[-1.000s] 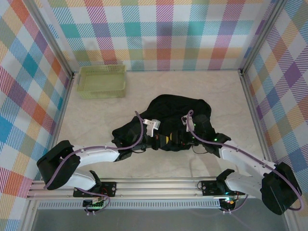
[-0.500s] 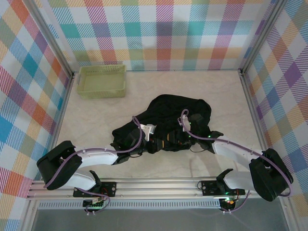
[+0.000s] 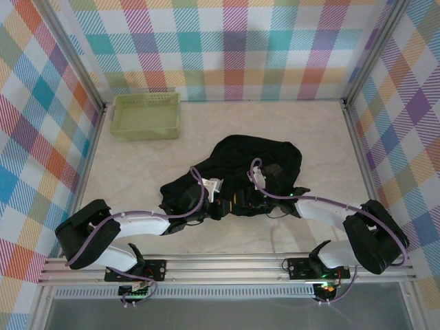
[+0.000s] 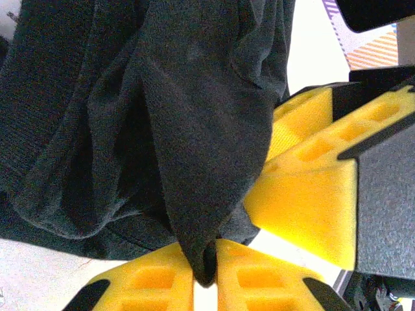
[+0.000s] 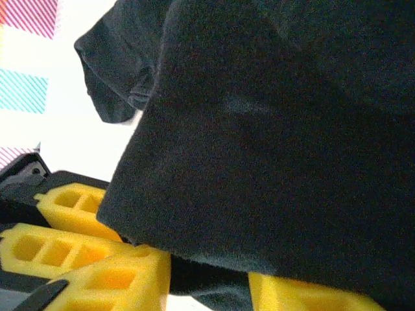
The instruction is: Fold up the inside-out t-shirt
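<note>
Inside-out t-shirt (image 3: 258, 161) lies crumpled mid-table (image 3: 137, 172), well apart from the pale green basket (image 3: 144, 130). Both arms meet at its near edge.

Left gripper (image 4: 205, 272): fingers pinched tight on a thin fold. Right gripper (image 5: 207, 285): narrow, still closing, with no cloth gripped yet.

Judgement: light, limp, no stiffness. It will sag and bunch, so best taken at the hem or shoulder seams, grips spread wide.

Top view gives the heap's outline and the basket. Wrist views give the fingers up close, which from above are too dark to resolve.
</note>
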You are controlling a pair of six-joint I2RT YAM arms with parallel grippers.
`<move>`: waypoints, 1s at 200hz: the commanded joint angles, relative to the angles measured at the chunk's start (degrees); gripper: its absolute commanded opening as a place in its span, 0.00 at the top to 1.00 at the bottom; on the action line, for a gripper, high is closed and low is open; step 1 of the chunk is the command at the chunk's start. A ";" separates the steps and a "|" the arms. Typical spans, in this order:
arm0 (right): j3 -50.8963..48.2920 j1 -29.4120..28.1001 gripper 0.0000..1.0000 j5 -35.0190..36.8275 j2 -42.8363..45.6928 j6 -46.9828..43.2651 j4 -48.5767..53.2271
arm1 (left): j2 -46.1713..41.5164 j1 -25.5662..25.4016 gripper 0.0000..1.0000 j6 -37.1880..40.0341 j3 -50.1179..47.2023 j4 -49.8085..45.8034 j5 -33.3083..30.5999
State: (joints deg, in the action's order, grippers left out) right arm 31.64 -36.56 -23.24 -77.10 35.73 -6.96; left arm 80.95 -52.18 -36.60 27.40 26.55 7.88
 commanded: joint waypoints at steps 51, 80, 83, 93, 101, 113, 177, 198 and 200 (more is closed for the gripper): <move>3.50 -1.24 0.97 4.37 5.08 -2.87 7.79 | 0.04 0.57 0.81 0.38 -0.65 -0.54 -1.31; 4.93 -1.23 1.00 9.25 13.74 -4.67 20.24 | -0.35 0.56 0.74 1.63 1.20 -4.17 -3.66; 5.13 -1.24 1.00 9.86 14.76 -4.95 21.77 | -0.33 0.58 0.73 1.78 1.39 -4.68 -3.90; 5.75 -1.25 1.00 11.89 17.92 -5.48 26.70 | -0.21 0.58 0.72 2.27 2.46 -5.90 -4.73; 6.06 -1.24 1.00 13.40 20.23 -5.79 30.28 | -0.08 0.53 0.71 2.68 3.14 -6.37 -4.98; 6.53 -1.23 1.00 14.95 22.92 -6.17 34.80 | 0.46 0.60 0.70 3.10 4.24 -6.82 -5.54; 16.42 -1.25 1.00 20.09 29.10 -6.88 49.23 | 8.79 0.59 0.64 3.83 12.87 -11.45 -7.70; 22.39 -1.24 1.00 27.80 29.06 -8.60 53.96 | 12.95 0.67 0.64 4.05 17.64 -19.24 -12.65; 22.92 -1.19 1.00 29.17 28.94 -8.64 54.68 | 13.32 0.63 0.64 4.01 18.09 -20.08 -13.16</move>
State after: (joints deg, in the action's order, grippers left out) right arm 47.46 -37.54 -3.55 -49.10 29.65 40.03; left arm 90.56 -52.18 -33.76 40.53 15.86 0.58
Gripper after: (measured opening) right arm 0.063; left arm 0.360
